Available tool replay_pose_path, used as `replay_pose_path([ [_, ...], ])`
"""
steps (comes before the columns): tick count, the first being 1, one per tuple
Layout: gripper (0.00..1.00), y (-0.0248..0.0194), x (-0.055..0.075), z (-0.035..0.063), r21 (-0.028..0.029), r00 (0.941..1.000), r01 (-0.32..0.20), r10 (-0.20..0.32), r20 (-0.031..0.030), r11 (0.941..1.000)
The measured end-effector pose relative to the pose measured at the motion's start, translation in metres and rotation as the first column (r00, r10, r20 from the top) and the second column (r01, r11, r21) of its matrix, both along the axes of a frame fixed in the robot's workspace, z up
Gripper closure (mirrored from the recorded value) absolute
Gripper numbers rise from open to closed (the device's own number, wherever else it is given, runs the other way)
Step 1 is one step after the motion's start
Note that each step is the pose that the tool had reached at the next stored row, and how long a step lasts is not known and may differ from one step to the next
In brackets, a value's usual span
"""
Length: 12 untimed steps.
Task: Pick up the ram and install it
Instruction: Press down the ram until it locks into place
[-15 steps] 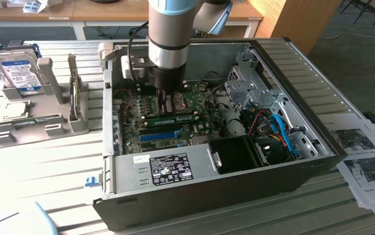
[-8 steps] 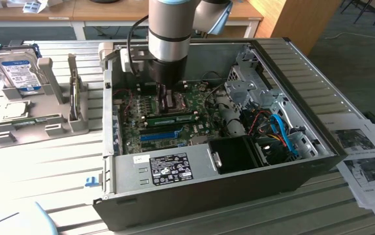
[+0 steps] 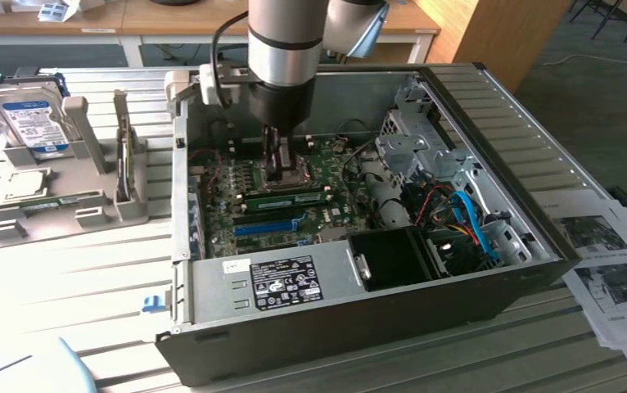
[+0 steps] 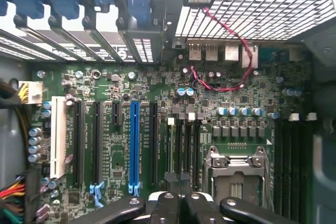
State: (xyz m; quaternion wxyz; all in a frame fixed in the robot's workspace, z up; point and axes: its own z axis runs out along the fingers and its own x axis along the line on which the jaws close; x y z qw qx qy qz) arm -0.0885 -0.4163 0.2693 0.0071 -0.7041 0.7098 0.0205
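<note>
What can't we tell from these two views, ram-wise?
1. Exterior view: whether the ram is latched into its slot; too small.
2. Exterior view: what the gripper touches; its tips blend into the dark motherboard.
3. Wrist view: anything beneath the shut jaws; they hide it.

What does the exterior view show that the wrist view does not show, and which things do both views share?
Exterior view alone: the hard drive standing in a grey holder outside the computer case, printed papers, and a green ram lying in the motherboard. Wrist view alone: the white slot. Both share the shut gripper, the blue slot and the processor socket.
</note>
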Motion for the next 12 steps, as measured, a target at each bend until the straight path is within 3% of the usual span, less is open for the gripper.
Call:
replay_pose_path([
  [12, 0.90, 0.0000, 0.001, 0.0287, 0.0001, 1.0000, 0.000, 0.000, -0.0003, 1.0000],
])
